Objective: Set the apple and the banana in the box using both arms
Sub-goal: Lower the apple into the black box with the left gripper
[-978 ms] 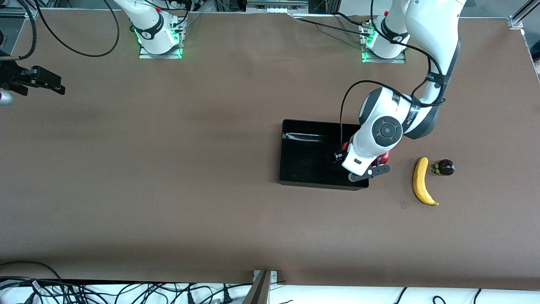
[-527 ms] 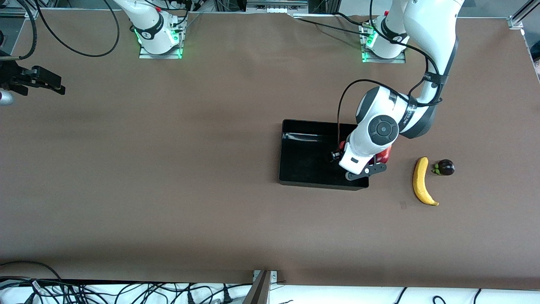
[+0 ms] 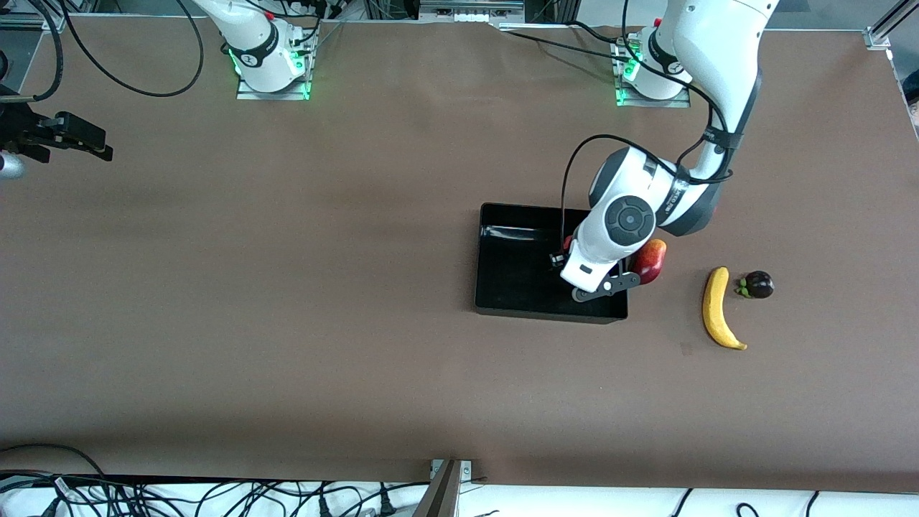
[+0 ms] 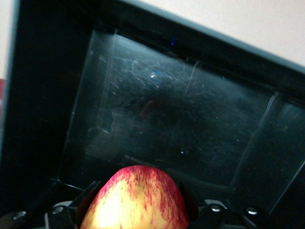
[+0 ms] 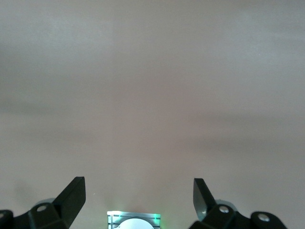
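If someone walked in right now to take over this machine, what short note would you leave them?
Left gripper: shut on the apple, up in the air over the box.
Right gripper: open, holding nothing, waiting over bare table at the right arm's end.
Banana: on the table beside the box, toward the left arm's end, next to a small dark fruit.
Done: apple picked up.
Left: release the apple in the box, then fetch the banana.

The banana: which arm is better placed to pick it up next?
Probably the left: its gripper holds the apple over the box, beside the banana. The right gripper waits open at the table's other end.
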Tool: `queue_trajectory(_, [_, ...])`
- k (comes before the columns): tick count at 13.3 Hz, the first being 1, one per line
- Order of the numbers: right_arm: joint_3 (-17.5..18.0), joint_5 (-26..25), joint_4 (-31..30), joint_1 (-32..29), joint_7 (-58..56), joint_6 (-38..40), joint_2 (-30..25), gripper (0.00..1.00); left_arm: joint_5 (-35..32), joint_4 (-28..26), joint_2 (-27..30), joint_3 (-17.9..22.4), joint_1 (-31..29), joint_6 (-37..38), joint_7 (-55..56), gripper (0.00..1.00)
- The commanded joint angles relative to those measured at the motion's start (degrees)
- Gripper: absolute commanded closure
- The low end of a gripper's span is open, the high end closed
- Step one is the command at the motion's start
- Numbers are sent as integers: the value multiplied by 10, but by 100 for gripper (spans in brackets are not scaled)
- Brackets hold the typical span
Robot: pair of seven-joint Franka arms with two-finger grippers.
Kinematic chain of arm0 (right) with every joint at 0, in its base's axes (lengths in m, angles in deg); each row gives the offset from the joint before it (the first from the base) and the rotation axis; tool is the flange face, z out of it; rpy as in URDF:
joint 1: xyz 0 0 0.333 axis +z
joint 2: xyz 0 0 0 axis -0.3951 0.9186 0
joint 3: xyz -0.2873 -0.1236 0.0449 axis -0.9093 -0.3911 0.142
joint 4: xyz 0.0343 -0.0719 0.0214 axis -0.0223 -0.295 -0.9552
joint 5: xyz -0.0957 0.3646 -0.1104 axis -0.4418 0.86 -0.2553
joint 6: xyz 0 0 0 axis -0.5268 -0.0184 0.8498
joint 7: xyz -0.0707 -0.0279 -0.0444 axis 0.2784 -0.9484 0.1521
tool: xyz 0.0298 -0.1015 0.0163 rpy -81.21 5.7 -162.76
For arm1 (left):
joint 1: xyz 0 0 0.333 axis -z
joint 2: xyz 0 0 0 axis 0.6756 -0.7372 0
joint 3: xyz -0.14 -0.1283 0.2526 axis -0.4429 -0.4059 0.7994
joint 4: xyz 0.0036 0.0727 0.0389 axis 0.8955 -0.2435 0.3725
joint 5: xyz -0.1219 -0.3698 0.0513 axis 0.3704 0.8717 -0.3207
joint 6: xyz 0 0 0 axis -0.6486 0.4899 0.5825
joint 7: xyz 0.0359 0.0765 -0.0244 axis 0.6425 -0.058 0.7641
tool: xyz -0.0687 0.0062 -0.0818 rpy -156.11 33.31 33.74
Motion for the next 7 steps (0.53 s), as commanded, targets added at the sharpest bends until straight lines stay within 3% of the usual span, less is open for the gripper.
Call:
queue_trajectory(1, [-1, 13, 12, 0, -2, 12, 5, 0, 6, 0, -12, 2, 27, -16, 28, 100])
queue_trajectory(7, [-2, 13, 12, -2, -3, 12, 4, 0, 10, 0, -39, 0, 54, -59, 64, 100])
